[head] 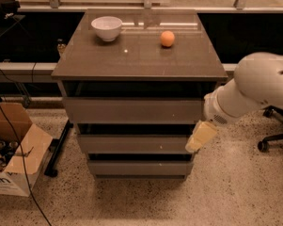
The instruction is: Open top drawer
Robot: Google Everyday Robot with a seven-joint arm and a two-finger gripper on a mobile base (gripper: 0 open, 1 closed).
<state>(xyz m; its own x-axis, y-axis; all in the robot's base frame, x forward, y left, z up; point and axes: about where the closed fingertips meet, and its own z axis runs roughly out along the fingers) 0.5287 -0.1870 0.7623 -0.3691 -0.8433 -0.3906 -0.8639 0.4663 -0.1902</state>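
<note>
The top drawer [134, 109] is the uppermost and widest of three grey-brown handleless drawers under the cabinet's top; its flat front stands flush, with a dark gap above it. My white arm [254, 91] reaches in from the right. The gripper [200, 136] is a cream piece hanging in front of the cabinet's right edge, just below the top drawer's right end and level with the middle drawer [131, 144].
A white bowl [106, 28] and an orange [167, 38] sit on the cabinet top [136, 55]. The bottom drawer [138, 167] is narrowest. An open cardboard box [14, 149] and cables lie on the floor at left. An office chair base [272, 135] stands at right.
</note>
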